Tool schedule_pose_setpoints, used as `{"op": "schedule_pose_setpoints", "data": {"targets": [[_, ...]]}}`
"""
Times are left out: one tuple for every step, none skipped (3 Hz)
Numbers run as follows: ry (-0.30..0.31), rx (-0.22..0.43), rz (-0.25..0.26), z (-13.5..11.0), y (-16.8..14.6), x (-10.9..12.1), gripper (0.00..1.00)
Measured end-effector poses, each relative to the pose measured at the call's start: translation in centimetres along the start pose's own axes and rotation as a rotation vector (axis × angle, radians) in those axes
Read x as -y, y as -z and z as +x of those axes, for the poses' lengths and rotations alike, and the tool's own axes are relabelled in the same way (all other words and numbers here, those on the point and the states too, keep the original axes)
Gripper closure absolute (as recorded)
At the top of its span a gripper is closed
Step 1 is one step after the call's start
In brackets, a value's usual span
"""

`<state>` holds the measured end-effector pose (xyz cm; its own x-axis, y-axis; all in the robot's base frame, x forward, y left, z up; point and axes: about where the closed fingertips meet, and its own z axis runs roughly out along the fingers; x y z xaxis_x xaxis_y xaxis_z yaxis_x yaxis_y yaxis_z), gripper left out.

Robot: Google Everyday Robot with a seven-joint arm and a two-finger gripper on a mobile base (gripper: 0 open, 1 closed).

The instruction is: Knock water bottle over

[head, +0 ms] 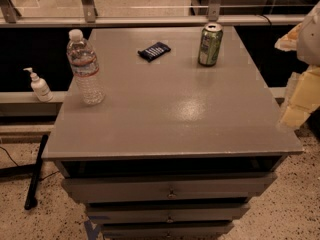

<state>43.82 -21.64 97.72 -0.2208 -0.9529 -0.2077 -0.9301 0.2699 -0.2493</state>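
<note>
Small white pump bottle point(39, 86) far left, on ledge beside grey table point(175, 119), off tabletop. Water bottle point(85, 69) upright on table's left side, near left edge, white cap on, label band round upper body. Dark snack packet point(154, 51) lying flat toward back, centre. Green soda can point(210, 44) upright at back right, well apart from water bottle. Gripper point(299, 104) at far right, blurred, just off table's right edge, touching nothing seen; fully open.
</note>
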Motion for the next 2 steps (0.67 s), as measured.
{"op": "schedule_pose_setpoints", "data": {"targets": [[0.000, 0.000, 0.000, 0.0, 0.0, 0.0, 0.00], [-0.005, 0.094, -0.009, -1.5, -0.6, 0.2, 0.00]]}}
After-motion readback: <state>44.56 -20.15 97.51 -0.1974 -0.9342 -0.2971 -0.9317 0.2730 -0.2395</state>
